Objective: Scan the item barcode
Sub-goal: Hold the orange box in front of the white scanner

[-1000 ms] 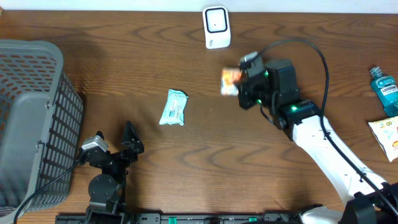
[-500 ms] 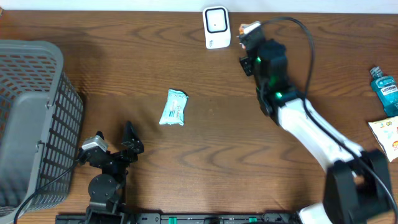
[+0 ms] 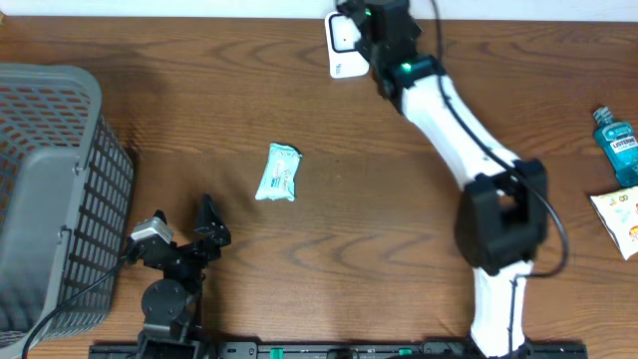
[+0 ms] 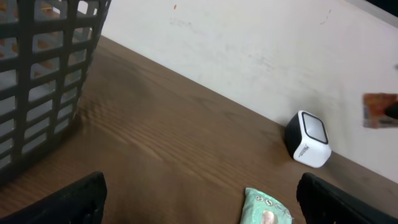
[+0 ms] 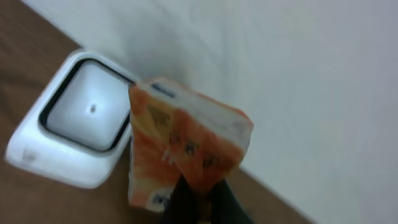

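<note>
On the wooden table (image 3: pixel 299 110), the right gripper (image 5: pixel 200 198), pinching an orange packet (image 5: pixel 180 143), has swung in from right of the white scanner (image 3: pixel 347 45) to just beside its window. The left gripper (image 3: pixel 184 227) stays spread wide, well away from the scanner.

My right arm (image 3: pixel 454 120) slants across the right half of the desk (image 3: pixel 199 90) up to the scanner (image 4: pixel 309 140) by the back wall, closing off that corner. The basket (image 3: pixel 105 199) walls off the left edge. Between them I see broad bare wood, with only the wipes pack (image 3: pixel 278 172) lying mid-desk. A bottle (image 3: pixel 618 143) and a snack bag (image 3: pixel 620 217) crowd the far right edge.
</note>
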`<state>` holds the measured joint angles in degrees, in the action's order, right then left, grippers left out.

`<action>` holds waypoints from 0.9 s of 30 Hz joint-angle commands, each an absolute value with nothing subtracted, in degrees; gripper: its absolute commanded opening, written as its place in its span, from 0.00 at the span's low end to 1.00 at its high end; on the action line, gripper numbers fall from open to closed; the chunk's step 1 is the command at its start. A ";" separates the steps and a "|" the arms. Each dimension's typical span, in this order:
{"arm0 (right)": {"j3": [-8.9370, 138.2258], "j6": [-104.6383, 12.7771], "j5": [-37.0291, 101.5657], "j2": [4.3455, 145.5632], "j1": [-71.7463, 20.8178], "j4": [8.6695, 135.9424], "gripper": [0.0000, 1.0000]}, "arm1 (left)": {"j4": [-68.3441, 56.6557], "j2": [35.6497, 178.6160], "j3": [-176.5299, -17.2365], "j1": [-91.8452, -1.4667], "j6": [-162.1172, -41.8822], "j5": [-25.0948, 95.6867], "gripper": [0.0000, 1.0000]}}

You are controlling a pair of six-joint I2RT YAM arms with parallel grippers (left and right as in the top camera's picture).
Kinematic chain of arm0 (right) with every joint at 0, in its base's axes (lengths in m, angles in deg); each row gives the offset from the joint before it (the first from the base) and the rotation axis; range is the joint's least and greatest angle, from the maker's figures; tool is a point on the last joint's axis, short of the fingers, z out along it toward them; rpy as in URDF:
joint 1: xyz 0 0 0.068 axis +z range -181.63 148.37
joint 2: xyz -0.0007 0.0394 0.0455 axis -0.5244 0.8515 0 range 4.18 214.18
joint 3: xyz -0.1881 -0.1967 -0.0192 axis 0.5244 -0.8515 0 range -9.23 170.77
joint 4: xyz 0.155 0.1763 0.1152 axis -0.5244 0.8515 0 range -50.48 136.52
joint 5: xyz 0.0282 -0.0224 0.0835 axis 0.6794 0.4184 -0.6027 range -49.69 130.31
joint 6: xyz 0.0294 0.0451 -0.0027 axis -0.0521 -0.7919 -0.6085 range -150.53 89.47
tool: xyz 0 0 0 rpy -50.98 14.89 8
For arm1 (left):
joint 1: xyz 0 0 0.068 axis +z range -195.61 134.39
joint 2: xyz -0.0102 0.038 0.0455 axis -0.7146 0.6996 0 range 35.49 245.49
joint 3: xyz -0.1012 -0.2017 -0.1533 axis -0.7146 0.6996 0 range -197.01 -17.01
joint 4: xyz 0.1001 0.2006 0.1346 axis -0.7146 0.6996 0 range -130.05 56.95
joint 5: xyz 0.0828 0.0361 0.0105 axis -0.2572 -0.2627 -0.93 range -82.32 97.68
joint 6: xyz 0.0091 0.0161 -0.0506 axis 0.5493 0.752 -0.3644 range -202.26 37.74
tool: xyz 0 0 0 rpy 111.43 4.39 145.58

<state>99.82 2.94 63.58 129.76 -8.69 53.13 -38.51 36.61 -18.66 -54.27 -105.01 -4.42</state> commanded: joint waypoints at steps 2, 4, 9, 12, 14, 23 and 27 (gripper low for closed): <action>107.54 16.25 73.63 138.35 -5.52 53.63 0.01 | -36.61 36.52 -17.48 -54.03 -105.51 -4.75 0.98; 108.46 19.55 75.75 140.56 -4.67 51.29 0.01 | -36.61 36.52 -17.48 -54.03 -105.51 -4.75 0.98; 108.46 26.55 80.67 144.75 -3.57 42.13 0.01 | -36.61 36.52 -17.48 -54.03 -105.51 -4.75 0.98; 108.46 27.62 81.79 146.11 -3.49 40.12 0.01 | -36.61 36.52 -17.48 -54.03 -105.51 -4.75 0.98; 108.46 27.62 81.98 146.70 -3.49 40.14 0.01 | -36.61 36.52 -17.48 -54.03 -105.51 -4.75 0.98; 108.35 27.62 85.74 145.91 -3.18 40.06 0.01 | -36.61 36.52 -17.48 -54.03 -105.49 -4.75 0.98; 108.35 26.79 85.81 143.60 -3.66 43.05 0.01 | -36.61 36.52 -17.48 -54.03 -105.51 -4.75 0.98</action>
<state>106.99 27.07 83.88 146.28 -3.33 41.87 -38.51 36.61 -18.64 -54.27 -105.03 -4.42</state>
